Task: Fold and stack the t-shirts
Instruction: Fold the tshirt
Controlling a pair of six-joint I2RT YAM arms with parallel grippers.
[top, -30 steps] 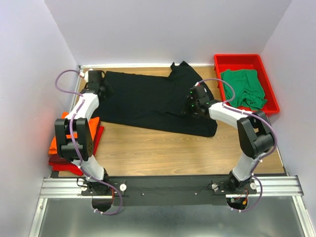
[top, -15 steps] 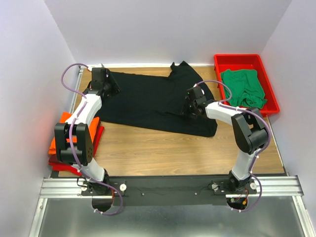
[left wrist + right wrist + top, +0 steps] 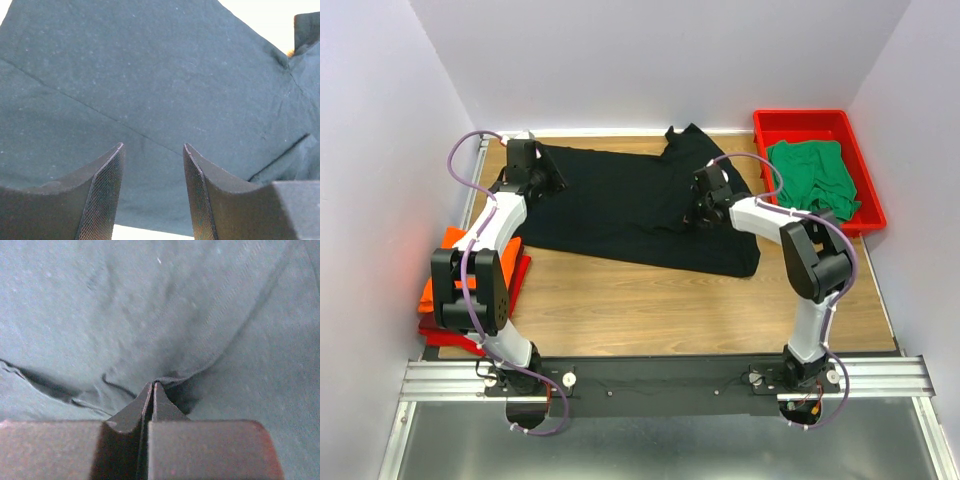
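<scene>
A large black t-shirt (image 3: 620,205) lies spread across the back of the table. My right gripper (image 3: 696,212) rests on its right part, and the jaws (image 3: 152,386) are shut on a small pinched fold of the black cloth. My left gripper (image 3: 548,178) hovers over the shirt's back left corner, open, with only black cloth (image 3: 150,75) showing between its fingers (image 3: 107,185). A green t-shirt (image 3: 810,178) lies crumpled in the red tray (image 3: 800,118). An orange t-shirt (image 3: 440,280) sits on a dark red one (image 3: 523,272) at the left edge.
The red tray stands at the back right corner. White walls close in the table at the back and both sides. Bare wooden tabletop (image 3: 650,305) lies between the black shirt and the arm bases.
The right gripper has closed on a fold of the black shirt and shifted slightly back and left. The left gripper has moved slightly right over the shirt's left part.
</scene>
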